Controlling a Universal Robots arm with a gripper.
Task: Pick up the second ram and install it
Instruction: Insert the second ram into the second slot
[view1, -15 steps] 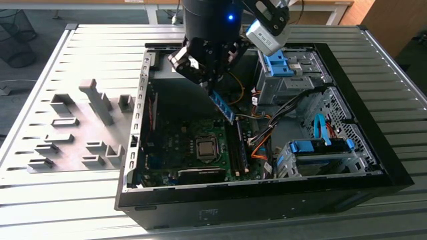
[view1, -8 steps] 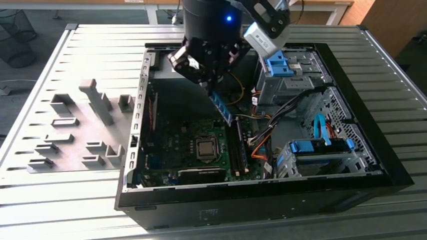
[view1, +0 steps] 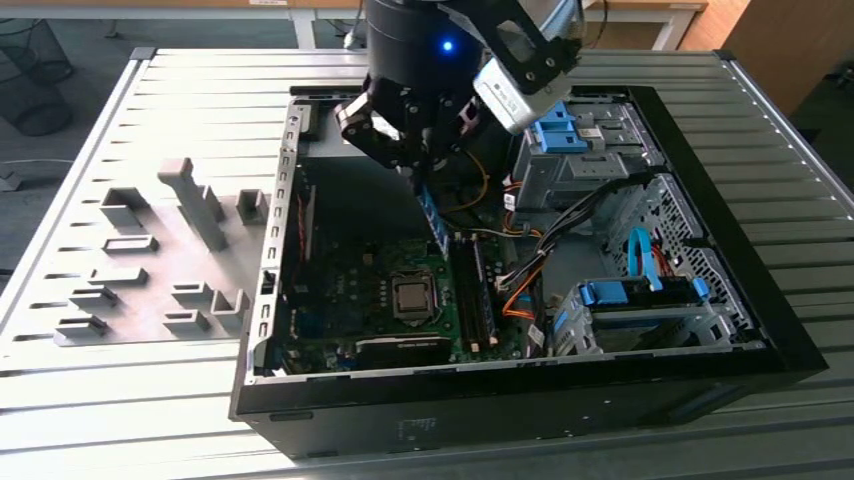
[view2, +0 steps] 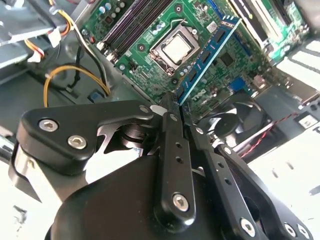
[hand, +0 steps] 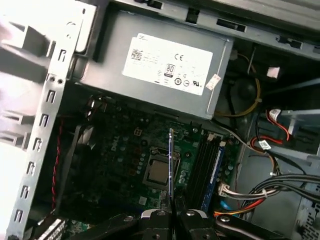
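My gripper (view1: 416, 165) hangs inside the open computer case (view1: 267, 300), shut on the second ram (view1: 431, 218). This is a long blue stick with dark chips. It hangs from the fingers above the motherboard (view1: 340, 290), close to the memory slots (view1: 470, 285). In the second wrist view the stick (view2: 207, 55) reaches out from the black fingertips (view2: 172, 107) over the board, beside the processor (view2: 176, 48). In the first wrist view I see it edge-on (hand: 171, 165) above the gripper (hand: 172, 212). It is apart from the slots (hand: 202, 167), where another stick (hand: 215, 170) sits.
Grey fixture blocks (view1: 174, 250) stand on the slatted table at the exterior view's left. Inside the case are a power supply (hand: 165, 65), orange and black cables (view1: 521, 290), a fan (view2: 235, 117) and blue-trimmed drive cages (view1: 641, 295) at the exterior view's right.
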